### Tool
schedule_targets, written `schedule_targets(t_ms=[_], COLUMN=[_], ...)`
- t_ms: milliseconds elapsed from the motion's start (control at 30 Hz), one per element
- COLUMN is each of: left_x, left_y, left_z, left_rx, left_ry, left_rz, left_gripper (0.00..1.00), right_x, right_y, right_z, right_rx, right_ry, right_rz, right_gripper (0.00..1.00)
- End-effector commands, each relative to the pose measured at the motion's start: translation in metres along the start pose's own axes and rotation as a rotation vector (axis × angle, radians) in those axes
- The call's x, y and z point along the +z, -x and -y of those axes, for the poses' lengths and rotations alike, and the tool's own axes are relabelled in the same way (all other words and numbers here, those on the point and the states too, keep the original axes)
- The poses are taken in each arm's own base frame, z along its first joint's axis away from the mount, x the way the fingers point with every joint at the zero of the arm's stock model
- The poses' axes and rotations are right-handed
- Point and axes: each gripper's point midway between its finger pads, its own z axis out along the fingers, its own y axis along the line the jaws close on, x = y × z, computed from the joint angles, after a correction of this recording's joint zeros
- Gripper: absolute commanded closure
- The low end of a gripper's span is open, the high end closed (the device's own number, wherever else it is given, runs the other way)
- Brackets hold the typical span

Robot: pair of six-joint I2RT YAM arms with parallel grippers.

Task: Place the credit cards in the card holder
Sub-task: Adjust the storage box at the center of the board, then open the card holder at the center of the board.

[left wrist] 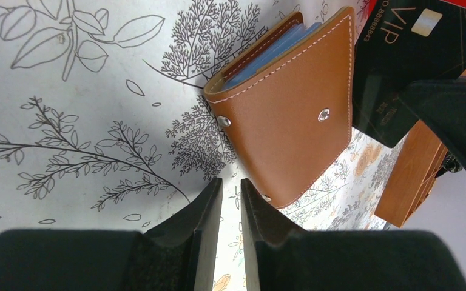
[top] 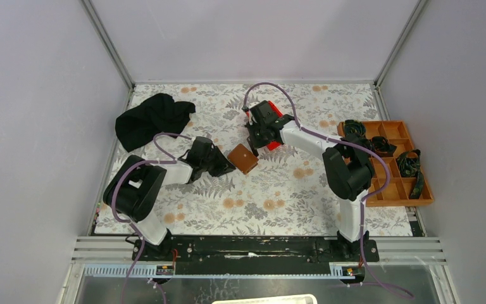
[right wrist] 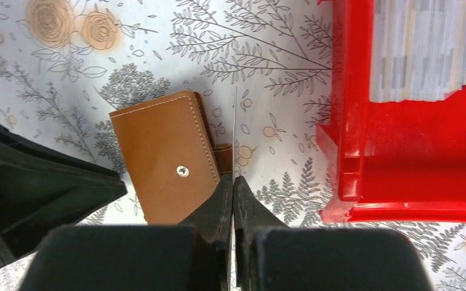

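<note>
The brown card holder (top: 243,158) lies near the table's middle, folded, with a light blue card (left wrist: 267,54) showing in its open edge. It also shows in the left wrist view (left wrist: 291,115) and the right wrist view (right wrist: 164,163). My right gripper (top: 255,147) is shut on a dark credit card (left wrist: 400,60) marked VIP, which appears edge-on in the right wrist view (right wrist: 235,121), held just above the holder's right edge. My left gripper (left wrist: 231,182) is nearly shut and empty, with a narrow gap between its fingers, just at the holder's near corner and not gripping it.
A red plastic bin (right wrist: 352,121) holding a stack of grey cards (right wrist: 425,48) stands right of the holder. An orange-brown compartment tray (top: 392,190) with dark items sits at the right edge. A black cloth (top: 152,117) lies at the back left.
</note>
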Motion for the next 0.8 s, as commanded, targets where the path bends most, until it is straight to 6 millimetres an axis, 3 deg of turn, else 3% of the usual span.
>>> schedule_targets(t_ms=[0, 433, 767], left_x=[0.0, 0.002, -0.008], left_y=[-0.041, -0.04, -0.038], left_z=[-0.064, -0.068, -0.076], left_rx=[-0.025, -0.02, -0.031], left_ry=[0.227, 0.241, 0.278], left_rz=[-0.125, -0.12, -0.08], left_gripper=[0.74, 0.74, 0.74], right_x=[-0.015, -0.031, -0.043], right_y=[0.013, 0.012, 0.014], right_z=[-0.018, -0.034, -0.034], right_rx=[0.039, 0.097, 0.144], right_ry=[0.086, 0.166, 0.195], right_rz=[0.033, 0.025, 0.023], right_gripper=[1.0, 1.0, 1.0])
